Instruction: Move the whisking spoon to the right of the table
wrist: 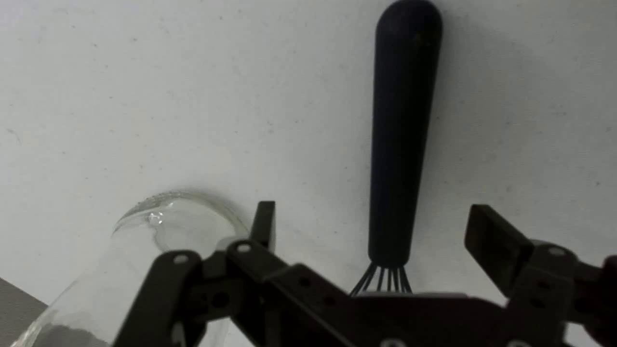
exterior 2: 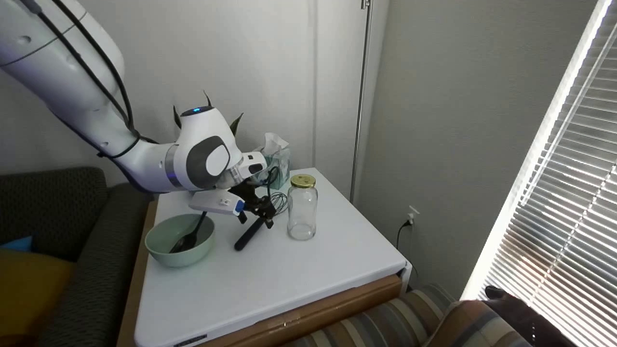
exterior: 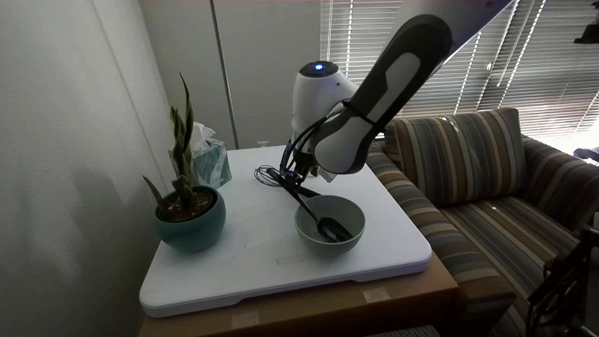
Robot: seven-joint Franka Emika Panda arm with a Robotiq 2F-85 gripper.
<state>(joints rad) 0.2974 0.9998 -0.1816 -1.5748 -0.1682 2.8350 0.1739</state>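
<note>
The whisking spoon lies on the white table (exterior: 248, 252), its dark handle (wrist: 402, 130) pointing up in the wrist view and its wire head mostly hidden behind my gripper there. The wire head (exterior: 266, 176) shows in an exterior view, and the handle (exterior 2: 248, 235) shows in an exterior view, also on the table top (exterior 2: 299, 274). My gripper (wrist: 373, 217) is open and empty, with one finger on each side of the handle's lower end, both apart from it. The gripper is low over the table in both exterior views (exterior: 295, 179) (exterior 2: 256, 221).
A glass jar with a gold lid (exterior 2: 302, 212) stands close beside the gripper; it also shows in the wrist view (wrist: 168, 241). A grey-green bowl (exterior: 323, 247) holds a black spoon (exterior: 333, 229). A potted plant (exterior: 192, 229) and a tissue box (exterior: 213, 164) stand along the wall side.
</note>
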